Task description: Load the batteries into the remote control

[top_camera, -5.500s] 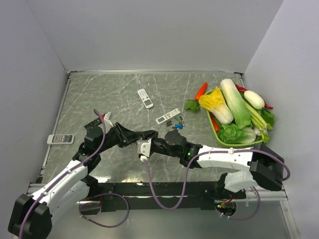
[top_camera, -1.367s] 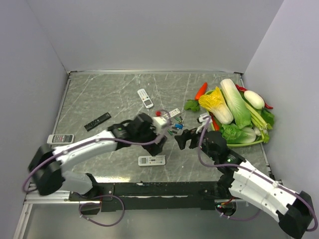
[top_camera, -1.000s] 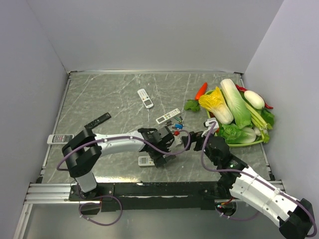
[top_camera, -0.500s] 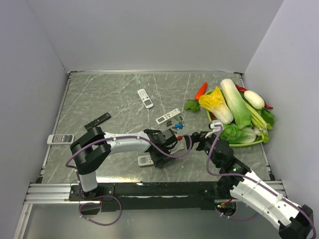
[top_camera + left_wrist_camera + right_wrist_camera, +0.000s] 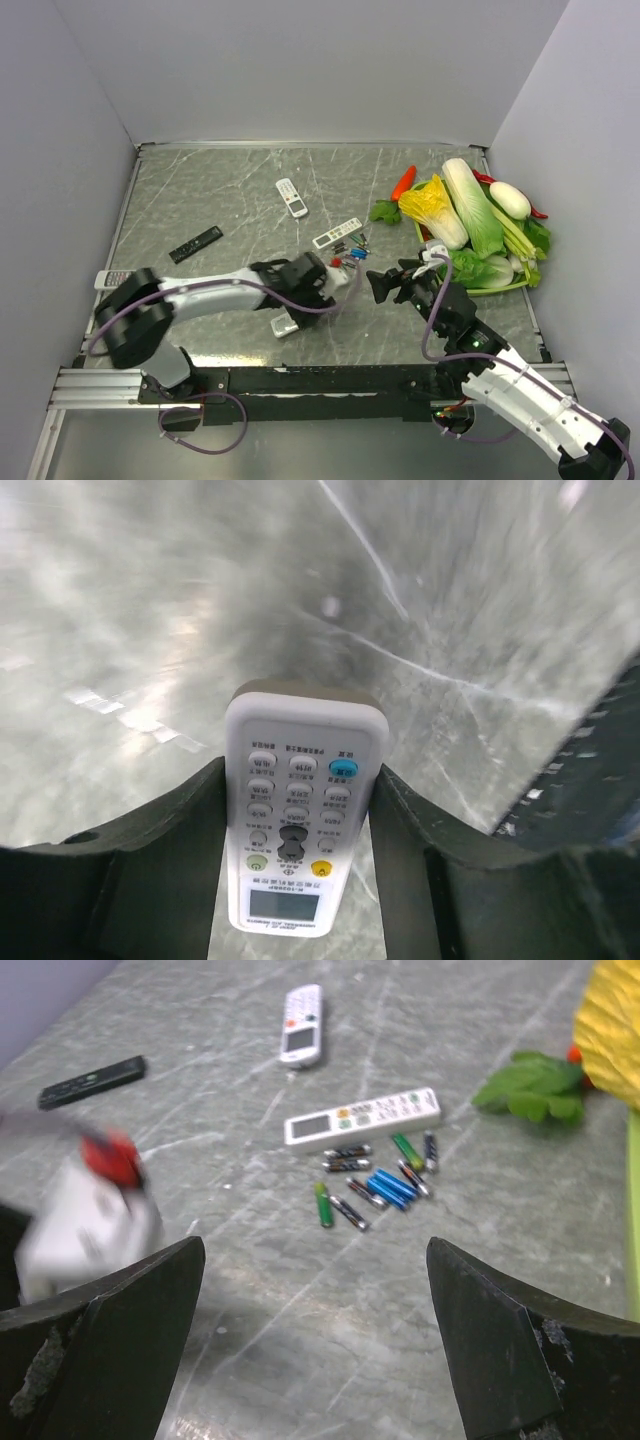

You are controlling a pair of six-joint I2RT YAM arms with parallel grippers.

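The remote control (image 5: 296, 840) lies face up between my left gripper's (image 5: 297, 770) two dark fingers, white with a blue button and a small screen. Both fingers press its long sides, so the left gripper is shut on it. From above, the left gripper (image 5: 294, 312) hangs over the remote control (image 5: 283, 327) near the table's front, and the remote sits askew. The batteries (image 5: 375, 1185) lie loose in a small cluster, green, blue and dark; from above the batteries (image 5: 350, 254) are behind both grippers. My right gripper (image 5: 315, 1250) is open and empty, short of them, and shows from above as the right gripper (image 5: 384, 285).
A slim white remote (image 5: 337, 233) lies just behind the batteries. A small white remote (image 5: 291, 197) is farther back, a black remote (image 5: 195, 244) to the left, another remote (image 5: 108, 279) at the left edge. A green tray (image 5: 490, 289) of vegetables fills the right side.
My left gripper has come down onto the remote control, which has turned and shifted slightly left. The left arm has swung its elbow. The right gripper has opened fully and moved right.
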